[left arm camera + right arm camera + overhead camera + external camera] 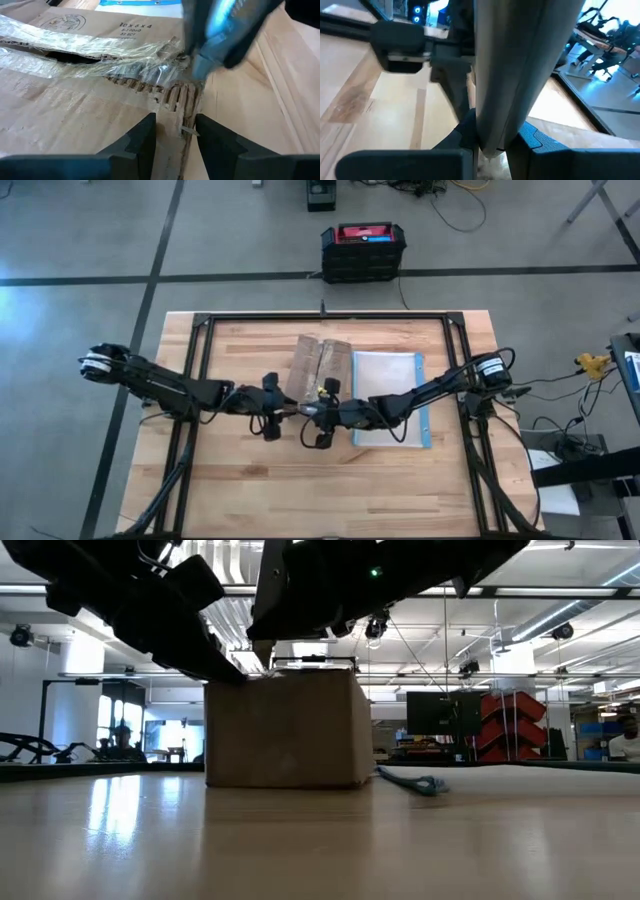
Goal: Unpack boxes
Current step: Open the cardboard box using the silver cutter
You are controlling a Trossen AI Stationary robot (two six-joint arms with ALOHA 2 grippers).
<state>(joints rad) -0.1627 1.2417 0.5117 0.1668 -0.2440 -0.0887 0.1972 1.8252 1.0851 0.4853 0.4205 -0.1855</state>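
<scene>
Box (320, 368), mid-frame; clear pouch (390, 408) touching its right side.
My left gripper (175, 136) grips its torn edge; right gripper (492, 145) clamps a grey tool (520, 70).

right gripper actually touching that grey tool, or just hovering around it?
Touching. The right wrist view shows the grey tool clamped in the right gripper, with both jaws pressed against its sides and no gap.

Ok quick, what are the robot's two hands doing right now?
Left hand: closed on the box's torn edge.
Right hand: shut on a grey tool.
</scene>
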